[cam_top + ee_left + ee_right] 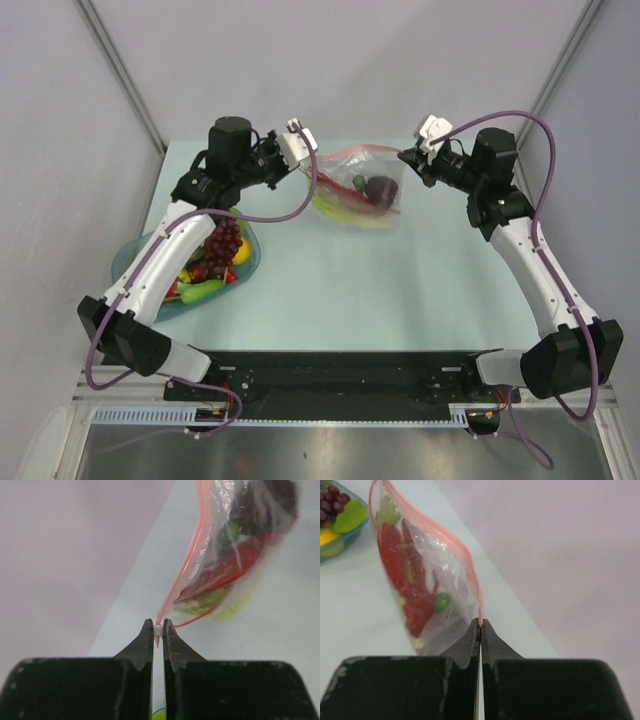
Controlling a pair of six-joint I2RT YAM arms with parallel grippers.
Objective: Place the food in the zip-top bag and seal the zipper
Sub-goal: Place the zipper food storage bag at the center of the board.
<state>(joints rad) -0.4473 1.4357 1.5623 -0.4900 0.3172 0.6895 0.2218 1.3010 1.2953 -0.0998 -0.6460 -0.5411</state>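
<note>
Up beyond the dish (135, 268) and off to its right: the zip-top bag (362, 205), loaded with red and green food (378, 188), hanging with its bottom clear of the table. Along the top, the pink zipper (192, 555), stretched and pinched at both ends. At the end nearer the dish, the left gripper (158, 629), clamped on the strip with only its thickness between the tips. At the end farther from the dish, the right gripper (480, 624), squeezed fully together on the bag's corner. Cannot tell whether sealed along the whole length. Probably tensioning ahead of pressing shut. To do it well: draw both ends apart evenly and level, keep the strip straight, avoid yanking either corner out of its pinch. Grapes (225, 240) and other pieces still in the dish.
</note>
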